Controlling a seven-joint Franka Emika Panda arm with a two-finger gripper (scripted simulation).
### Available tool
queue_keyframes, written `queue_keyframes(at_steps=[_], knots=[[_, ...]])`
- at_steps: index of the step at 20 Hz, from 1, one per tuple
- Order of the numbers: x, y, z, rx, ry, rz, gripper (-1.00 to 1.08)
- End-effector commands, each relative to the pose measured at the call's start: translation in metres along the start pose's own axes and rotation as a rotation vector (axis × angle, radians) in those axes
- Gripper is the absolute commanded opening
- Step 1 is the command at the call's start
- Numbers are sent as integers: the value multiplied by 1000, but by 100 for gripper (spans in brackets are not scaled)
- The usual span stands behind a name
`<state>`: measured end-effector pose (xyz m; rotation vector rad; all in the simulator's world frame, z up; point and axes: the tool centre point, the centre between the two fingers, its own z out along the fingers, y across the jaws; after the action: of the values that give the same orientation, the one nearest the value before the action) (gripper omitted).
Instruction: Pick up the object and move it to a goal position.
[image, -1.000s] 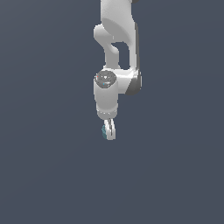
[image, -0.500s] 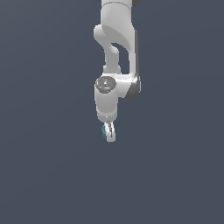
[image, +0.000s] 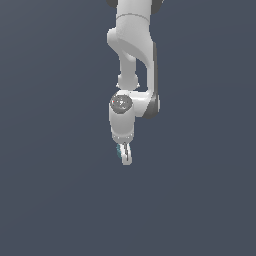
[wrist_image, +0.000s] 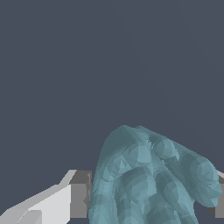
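The white arm hangs down in the exterior view, and my gripper (image: 124, 154) is open around the object (image: 119, 150), a small teal-blue lumpy item. Only a sliver of teal shows between the white fingers (image: 127, 155) there. In the wrist view the object (wrist_image: 148, 179) fills the space between the two fingers (wrist_image: 74, 199), which stand open on either side of it. It rests on the plain grey ground.
The plain dark grey floor (image: 50, 200) fills both views. No other objects, containers or goal marker show.
The arm and gripper have shifted slightly downward in the exterior view. The gripper has not closed.
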<state>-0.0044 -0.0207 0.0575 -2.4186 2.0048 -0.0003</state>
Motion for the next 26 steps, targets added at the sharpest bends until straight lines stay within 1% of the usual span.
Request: queue_keyframes(at_steps=[1, 8, 15, 20, 26], knots=[[0, 0, 1, 0, 0, 0, -100], [0, 0, 1, 0, 0, 0, -100], [-4, 2, -7, 1, 0, 0, -100], [-14, 9, -25, 1, -1, 0, -100], [-34, 21, -60, 1, -1, 0, -100]])
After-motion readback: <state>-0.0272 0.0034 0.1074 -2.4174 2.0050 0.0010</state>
